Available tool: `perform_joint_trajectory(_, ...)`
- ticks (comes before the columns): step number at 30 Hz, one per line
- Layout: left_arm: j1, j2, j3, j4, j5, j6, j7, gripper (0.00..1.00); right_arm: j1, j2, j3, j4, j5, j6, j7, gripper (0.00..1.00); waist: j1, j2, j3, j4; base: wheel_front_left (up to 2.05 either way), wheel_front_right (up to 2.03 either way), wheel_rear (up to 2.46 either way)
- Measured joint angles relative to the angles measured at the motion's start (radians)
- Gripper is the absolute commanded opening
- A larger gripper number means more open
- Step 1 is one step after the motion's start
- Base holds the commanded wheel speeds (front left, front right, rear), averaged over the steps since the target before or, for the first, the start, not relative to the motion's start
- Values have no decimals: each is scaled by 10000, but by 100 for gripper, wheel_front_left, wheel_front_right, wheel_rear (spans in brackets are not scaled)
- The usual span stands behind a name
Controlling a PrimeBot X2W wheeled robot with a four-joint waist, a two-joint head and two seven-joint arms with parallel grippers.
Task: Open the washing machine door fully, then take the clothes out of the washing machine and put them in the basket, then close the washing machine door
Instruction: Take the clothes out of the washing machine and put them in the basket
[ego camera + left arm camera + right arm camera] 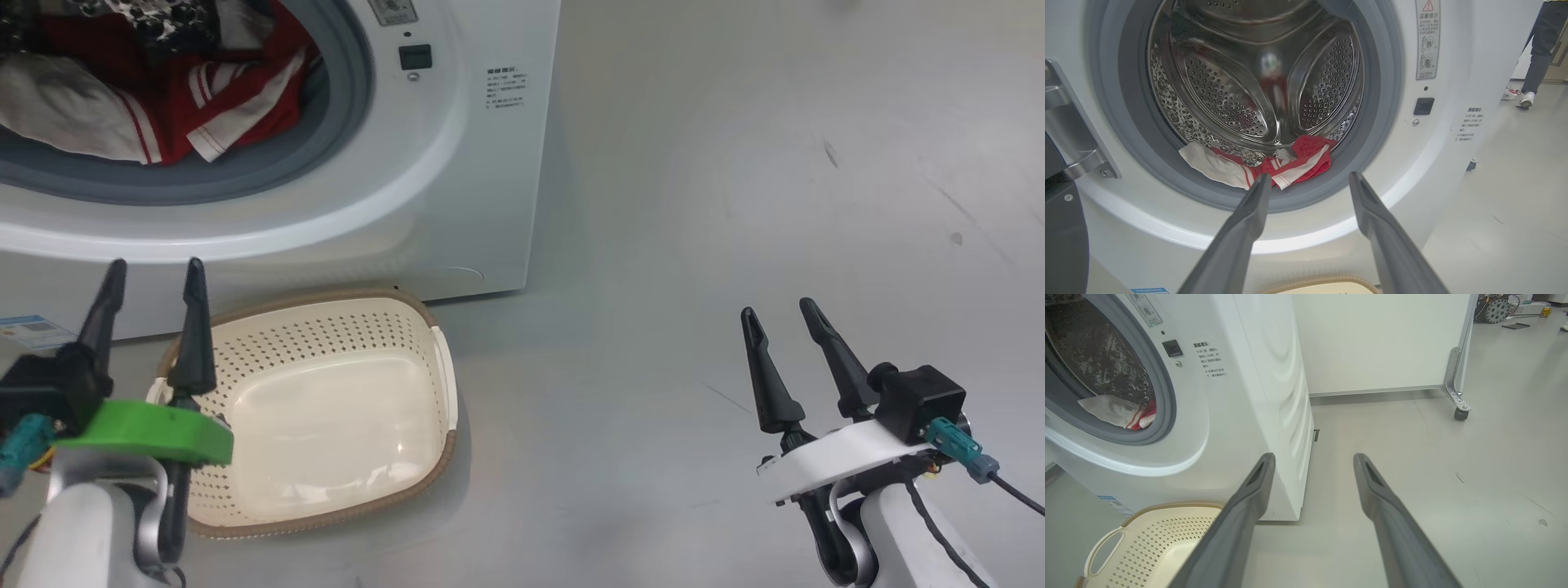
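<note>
- The left gripper (pixel 156 266) is spread wide and holds nothing. Its fingers aim at the drum (pixel 1229 94) mouth, which looks like the staging pose for a first reach.
- The clothes (pixel 1274 165) lie just ahead of its fingertips, heaped at the drum's front lip. Red and white pieces spill onto the gasket (pixel 1372 122), so a short forward reach should do.
- The basket (pixel 326 343) sits right below this gripper, close against the machine (pixel 457 163), likely so a garment can drop straight in.
- The door (pixel 1063 241) is swung out to the gripper's left, clear of the opening. The opening step appears done.
- The right gripper (pixel 776 309), equally wide and empty, hovers well off to the right over bare floor (pixel 735 163), out of the way.
</note>
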Motion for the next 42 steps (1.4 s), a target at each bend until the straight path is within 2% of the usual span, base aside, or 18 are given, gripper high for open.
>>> perform_joint_trajectory(10,-1809,788,623,546,-523,-58,1751,100,-501,324,12,-132,0,86,0,100,0,0,1111,-931,0,0,0)
perform_joint_trajectory(19,-3426,1852,920,1323,-596,-54,3432,100,-786,541,-48,-132,21,178,0,100,0,0,1973,-1812,0,0,0)
perform_joint_trajectory(26,-4461,2048,1101,1956,-905,58,4602,100,-1011,639,-151,-213,98,194,0,100,0,0,2526,-2392,0,0,0)
perform_joint_trajectory(42,-6265,3058,1223,3371,-725,374,5848,100,-1276,803,-6,-301,98,399,0,100,1,0,3387,-3229,0,0,0)
